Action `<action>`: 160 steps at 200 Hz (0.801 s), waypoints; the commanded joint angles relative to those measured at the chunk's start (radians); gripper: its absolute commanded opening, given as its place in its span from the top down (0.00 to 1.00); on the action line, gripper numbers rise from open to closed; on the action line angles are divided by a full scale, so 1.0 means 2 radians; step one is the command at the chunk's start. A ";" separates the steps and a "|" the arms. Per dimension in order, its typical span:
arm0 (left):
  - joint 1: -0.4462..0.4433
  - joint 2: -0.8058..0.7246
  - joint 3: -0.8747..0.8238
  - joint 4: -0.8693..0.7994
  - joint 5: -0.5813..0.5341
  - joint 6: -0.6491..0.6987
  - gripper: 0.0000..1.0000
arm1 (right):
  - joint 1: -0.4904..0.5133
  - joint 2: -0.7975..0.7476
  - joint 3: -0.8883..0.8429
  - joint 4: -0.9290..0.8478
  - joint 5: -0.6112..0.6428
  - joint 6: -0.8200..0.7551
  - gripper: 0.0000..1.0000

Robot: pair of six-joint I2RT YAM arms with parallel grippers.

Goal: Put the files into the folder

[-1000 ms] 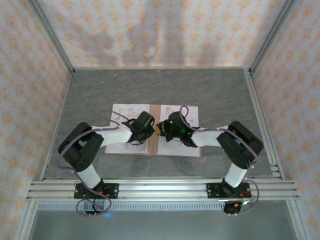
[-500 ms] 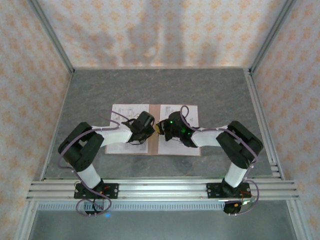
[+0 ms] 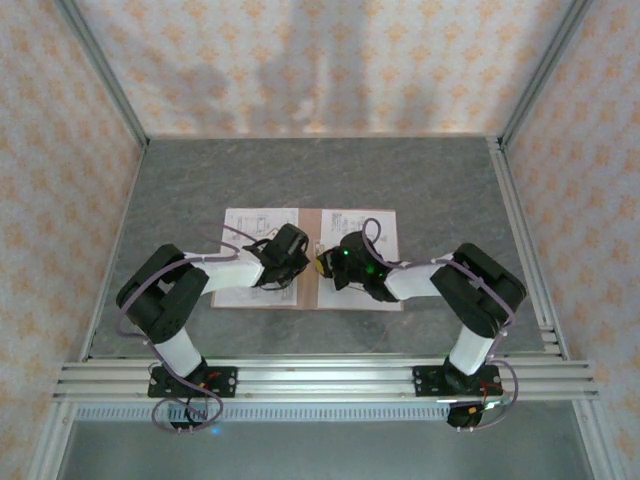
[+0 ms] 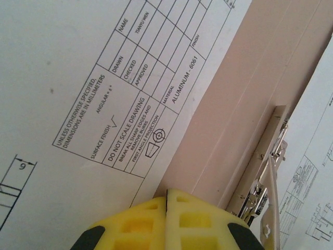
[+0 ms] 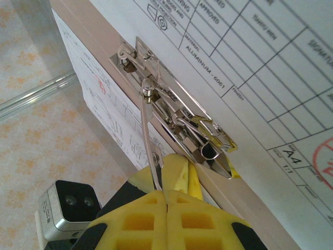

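The salmon folder (image 3: 309, 228) lies open on the table, one printed sheet of the files (image 3: 250, 226) on its left half and another (image 3: 352, 224) on its right half. My left gripper (image 3: 303, 263) is shut, its yellow tips (image 4: 167, 194) resting on the bare folder card (image 4: 244, 88) just right of the left sheet's (image 4: 73, 73) edge. Along the centre fold sits a metal clip (image 5: 179, 117). My right gripper (image 5: 165, 194) is shut on the clip's thin wire lever (image 5: 146, 135), a little to the right of the left one (image 3: 321, 265).
The folder sits mid-table on the grey mat (image 3: 320, 170). Aluminium frame rails (image 3: 320, 378) run along the near edge and both sides. The left wrist camera (image 5: 65, 208) is close beside my right fingers.
My right gripper has closed fully and shifted slightly toward the near edge, at the clip. The left arm has stayed in place.
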 commanded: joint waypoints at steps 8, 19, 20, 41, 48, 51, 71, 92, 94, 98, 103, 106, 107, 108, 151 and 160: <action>0.002 0.008 -0.012 -0.016 -0.010 -0.007 1.00 | 0.003 0.027 -0.029 -0.037 0.017 -0.008 1.00; 0.003 0.008 -0.012 -0.016 -0.011 -0.007 1.00 | 0.003 0.030 -0.033 -0.038 0.021 -0.009 1.00; 0.003 0.008 -0.012 -0.016 -0.011 -0.007 1.00 | 0.003 0.030 -0.033 -0.038 0.021 -0.009 1.00; 0.002 0.006 -0.013 -0.018 -0.013 -0.008 1.00 | 0.003 0.034 -0.038 -0.043 0.026 -0.016 1.00; 0.002 0.005 -0.013 -0.018 -0.013 -0.008 1.00 | 0.003 0.035 -0.039 -0.045 0.025 -0.018 1.00; 0.002 0.006 -0.013 -0.019 -0.013 -0.008 1.00 | 0.003 0.035 -0.038 -0.047 0.025 -0.019 1.00; 0.002 0.006 -0.014 -0.020 -0.015 -0.010 1.00 | 0.003 0.035 -0.039 -0.063 0.028 -0.026 1.00; 0.002 0.005 -0.014 -0.027 -0.019 -0.012 1.00 | 0.003 0.027 -0.033 -0.100 0.034 -0.045 1.00; 0.002 0.006 -0.014 -0.028 -0.019 -0.012 1.00 | 0.003 0.026 -0.032 -0.105 0.035 -0.047 1.00; 0.002 0.005 -0.014 -0.029 -0.020 -0.013 1.00 | 0.003 0.023 -0.030 -0.113 0.037 -0.051 1.00; 0.002 0.005 -0.015 -0.028 -0.020 -0.013 1.00 | 0.003 0.021 -0.028 -0.123 0.038 -0.056 1.00; 0.002 0.005 -0.015 -0.028 -0.021 -0.013 1.00 | 0.003 0.020 -0.025 -0.128 0.040 -0.059 1.00; 0.002 0.005 -0.016 -0.028 -0.021 -0.013 1.00 | 0.002 0.020 -0.025 -0.131 0.040 -0.060 1.00; 0.002 0.005 -0.015 -0.028 -0.021 -0.013 1.00 | 0.002 0.019 -0.024 -0.133 0.040 -0.061 1.00; 0.003 0.009 -0.022 -0.016 -0.019 -0.020 1.00 | -0.002 0.027 -0.009 -0.181 0.046 -0.088 1.00; 0.003 0.010 -0.022 -0.016 -0.020 -0.020 1.00 | -0.003 0.032 -0.007 -0.185 0.046 -0.090 1.00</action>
